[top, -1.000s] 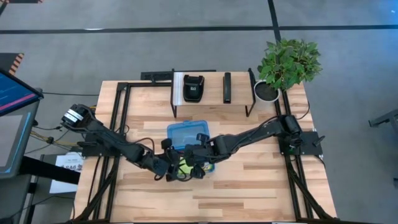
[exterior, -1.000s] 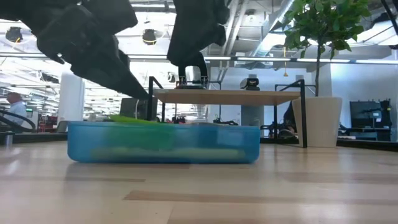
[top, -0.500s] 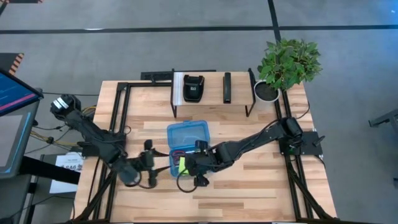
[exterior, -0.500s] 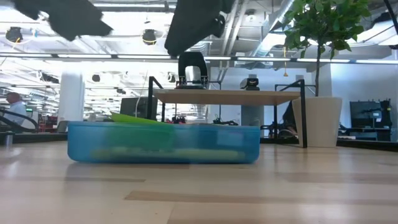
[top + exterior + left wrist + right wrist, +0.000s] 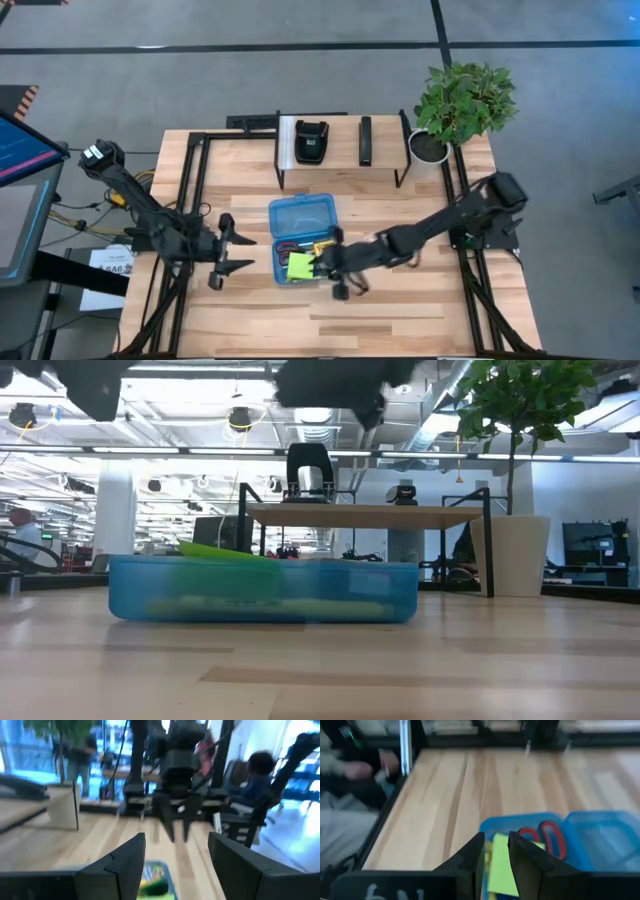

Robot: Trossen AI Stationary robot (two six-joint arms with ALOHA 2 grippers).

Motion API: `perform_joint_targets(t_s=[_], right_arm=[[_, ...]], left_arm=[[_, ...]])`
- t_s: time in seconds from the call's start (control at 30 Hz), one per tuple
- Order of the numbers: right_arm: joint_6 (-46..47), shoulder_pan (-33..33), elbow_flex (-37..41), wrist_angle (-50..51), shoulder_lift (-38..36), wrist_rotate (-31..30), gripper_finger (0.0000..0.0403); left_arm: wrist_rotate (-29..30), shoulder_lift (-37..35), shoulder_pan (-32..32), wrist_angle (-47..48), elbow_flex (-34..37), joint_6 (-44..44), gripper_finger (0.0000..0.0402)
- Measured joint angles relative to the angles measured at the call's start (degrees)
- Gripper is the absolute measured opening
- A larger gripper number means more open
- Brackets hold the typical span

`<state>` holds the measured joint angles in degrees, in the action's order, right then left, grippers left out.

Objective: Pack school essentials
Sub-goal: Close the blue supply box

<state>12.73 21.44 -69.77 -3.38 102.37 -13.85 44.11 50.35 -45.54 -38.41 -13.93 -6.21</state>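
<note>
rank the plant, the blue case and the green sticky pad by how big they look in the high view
1. plant, largest
2. blue case
3. green sticky pad, smallest, lying inside the case

On the table (image 5: 400,300) we count one translucent blue case (image 5: 303,240), holding one green sticky-note pad (image 5: 298,267) and one pair of red-handled scissors (image 5: 547,837). Along the far edge we count one black rack (image 5: 340,150) carrying two black devices (image 5: 311,141), and at the far right corner one potted plant (image 5: 462,105).
</note>
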Motion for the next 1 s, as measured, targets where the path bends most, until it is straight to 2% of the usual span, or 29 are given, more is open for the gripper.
perform_joint_targets(t_s=[0.1,0.23,0.47,0.67,0.8,0.87,1.0], right_arm=[[-2.2,-0.3,9.0,-9.9,-6.4,0.3,0.0108],[-3.8,0.0,17.2,-16.1,-13.4,0.4,0.0108],[-2.4,0.3,24.4,-23.4,-16.0,-0.1,0.0108],[-0.1,-1.8,26.2,-21.7,-15.9,-2.4,0.0108],[6.4,-4.8,26.2,-15.4,-15.9,-10.2,0.0108],[11.4,-6.9,26.2,-9.8,-15.9,-13.3,0.0108],[17.9,-10.9,26.3,-1.4,-15.9,-13.8,0.0108]], left_arm=[[-1.6,-3.7,0.0,-2.3,1.8,3.2,0.0208],[-3.0,-7.9,0.0,-1.0,3.2,4.1,0.0208],[-1.7,-9.2,0.0,-0.5,5.9,2.0,0.0208],[3.0,-9.3,1.6,10.2,6.0,-4.6,0.0208],[5.2,-9.4,6.0,22.5,6.0,-14.6,0.0208],[4.2,-9.4,9.4,28.7,6.0,-20.9,0.0208],[-0.7,-9.0,16.9,37.5,6.0,-29.6,0.0208]])
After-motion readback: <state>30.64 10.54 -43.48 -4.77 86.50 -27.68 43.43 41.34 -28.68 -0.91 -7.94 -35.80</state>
